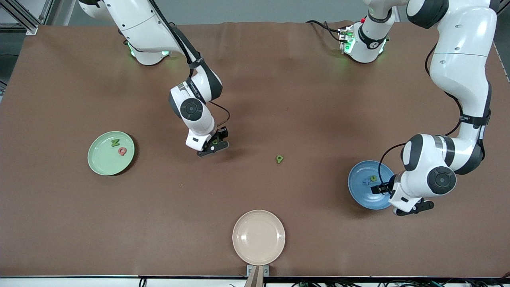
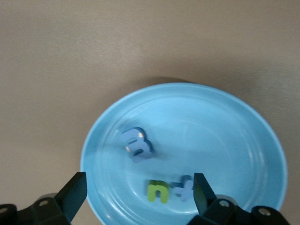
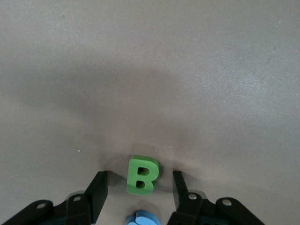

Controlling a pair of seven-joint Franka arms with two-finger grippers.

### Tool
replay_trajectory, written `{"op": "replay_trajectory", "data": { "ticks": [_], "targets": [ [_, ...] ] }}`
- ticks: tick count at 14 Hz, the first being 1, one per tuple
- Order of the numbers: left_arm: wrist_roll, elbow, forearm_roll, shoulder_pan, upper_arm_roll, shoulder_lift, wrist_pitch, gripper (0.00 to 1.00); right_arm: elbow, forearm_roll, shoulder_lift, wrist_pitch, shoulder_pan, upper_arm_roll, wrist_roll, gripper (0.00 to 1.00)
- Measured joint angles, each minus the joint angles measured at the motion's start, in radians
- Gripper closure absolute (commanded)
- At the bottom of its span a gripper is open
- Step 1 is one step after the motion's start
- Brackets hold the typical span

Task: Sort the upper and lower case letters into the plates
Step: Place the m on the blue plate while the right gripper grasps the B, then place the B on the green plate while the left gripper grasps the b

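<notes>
My right gripper (image 1: 215, 144) is low at the table's middle, open, its fingers (image 3: 96, 194) on either side of the green B (image 3: 142, 175), not touching it. The blue C (image 3: 143, 219) lies right beside the B, under my wrist. The pale green plate (image 1: 110, 153) holds the green N (image 1: 115, 142) and red Q (image 1: 122, 151). My left gripper (image 2: 138, 192) is open and empty over the blue plate (image 1: 368, 185), which holds the blue m (image 2: 137, 145), green u (image 2: 158, 191) and blue t (image 2: 183, 188). The green g (image 1: 279, 159) lies alone on the table between the two grippers.
A cream-beige plate (image 1: 258, 237) sits empty at the table's edge nearest the front camera. Brown cloth (image 1: 303, 99) covers the whole table. The arms' bases stand at the edge farthest from that camera.
</notes>
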State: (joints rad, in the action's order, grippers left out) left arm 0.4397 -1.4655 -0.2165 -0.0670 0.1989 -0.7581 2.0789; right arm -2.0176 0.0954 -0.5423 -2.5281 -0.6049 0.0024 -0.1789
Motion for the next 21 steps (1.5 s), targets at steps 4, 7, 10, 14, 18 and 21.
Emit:
{"op": "replay_trajectory", "data": {
  "ticks": [4, 7, 10, 14, 18, 21],
  "targets": [
    [0.244, 0.0, 0.001, 0.095, 0.045, 0.003, 0.0, 0.0, 0.005, 0.0, 0.0, 0.001, 0.0, -0.002, -0.001, 0.67],
    [0.467, 0.0, 0.001, 0.241, 0.048, 0.003, 0.0, 0.0, 0.007, 0.0, 0.001, 0.002, 0.0, -0.004, -0.001, 0.82],
    [0.676, 0.0, 0.001, 0.343, 0.047, 0.003, 0.007, 0.0, 0.008, 0.0, 0.002, 0.004, 0.0, -0.004, -0.001, 0.88],
    [0.963, -0.039, 0.001, 0.418, 0.047, 0.0, 0.138, 0.0, 0.014, 0.001, 0.005, 0.007, 0.004, -0.009, -0.001, 0.89],
    [1.125, -0.101, 0.001, 0.472, 0.046, -0.018, 0.28, 0.0, 0.048, 0.0, 0.108, 0.195, 0.089, -0.023, 0.043, 0.89],
    [1.152, -0.105, 0.001, 0.501, 0.046, -0.036, 0.296, 0.01, 0.051, 0.0, 0.249, 0.383, 0.221, -0.028, 0.197, 0.89]
  ]
}}
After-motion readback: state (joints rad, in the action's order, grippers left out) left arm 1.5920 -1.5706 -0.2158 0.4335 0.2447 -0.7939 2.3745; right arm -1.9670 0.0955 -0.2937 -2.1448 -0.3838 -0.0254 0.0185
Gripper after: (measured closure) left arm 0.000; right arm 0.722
